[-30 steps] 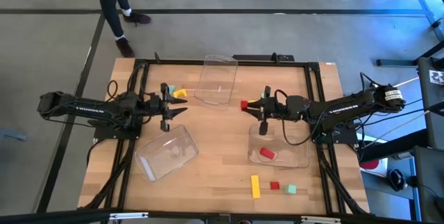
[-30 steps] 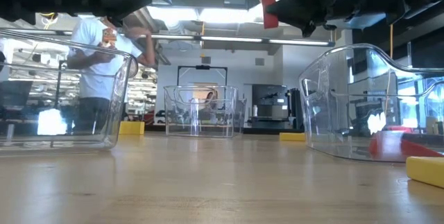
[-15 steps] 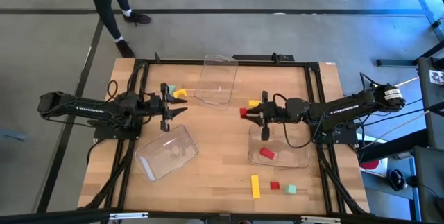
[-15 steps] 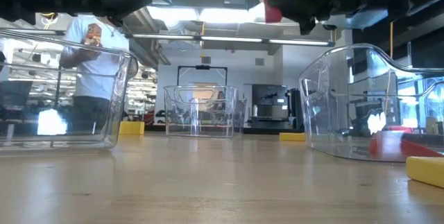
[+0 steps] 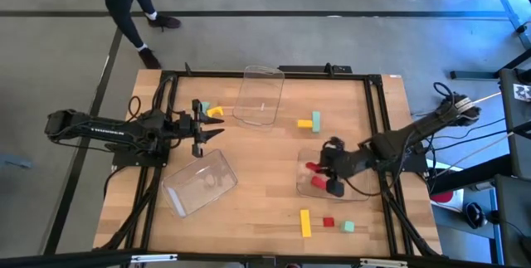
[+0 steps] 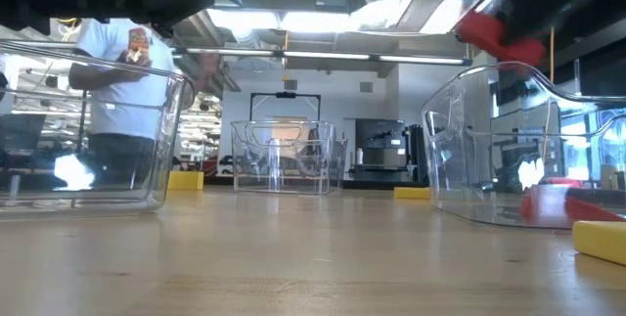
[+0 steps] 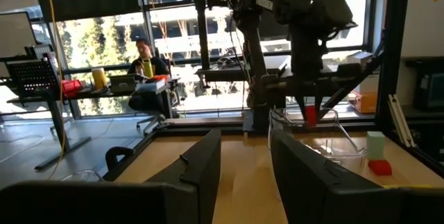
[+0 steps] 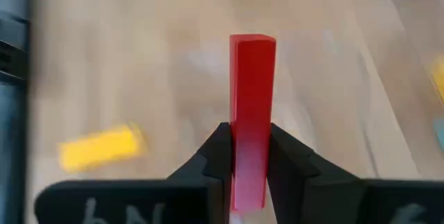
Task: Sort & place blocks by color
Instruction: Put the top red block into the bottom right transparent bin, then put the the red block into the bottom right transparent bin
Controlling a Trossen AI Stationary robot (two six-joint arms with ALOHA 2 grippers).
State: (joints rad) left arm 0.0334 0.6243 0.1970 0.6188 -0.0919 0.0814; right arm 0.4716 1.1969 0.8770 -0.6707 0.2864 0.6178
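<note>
My right gripper (image 5: 320, 169) hangs over the right clear tray (image 5: 358, 192), shut on a red bar (image 5: 310, 167). Another red block (image 5: 319, 183) lies inside that tray. A yellow block (image 5: 305, 123) and a mint block (image 5: 316, 119) lie together on the table, far of the tray. Near the table's near edge lie a yellow bar (image 5: 305, 222), a red cube (image 5: 328, 221) and a mint cube (image 5: 348, 226). A yellow arch (image 5: 216, 112) sits by my open left gripper (image 5: 205, 131), which waits at the table's left. My right gripper pinches the red bar between its two fingers (image 8: 216, 156), gripping its two long side faces at the lower end (image 8: 250, 175). The bar runs along the fingers and sticks out past their tips. It is lifted clear, above the right tray.
Two more clear trays stand on the table: one at the far middle (image 5: 259, 94), one at the near left (image 5: 199, 182). A person stands on the floor beyond the far left corner (image 5: 124, 2). Bare wood shows in the table's middle (image 5: 265, 160).
My right gripper has carried the red bar from the table's middle toward the near edge and the right, ending over the right tray; it has turned on the way. The yellow and mint blocks it stood over now show. The left arm kept still.
</note>
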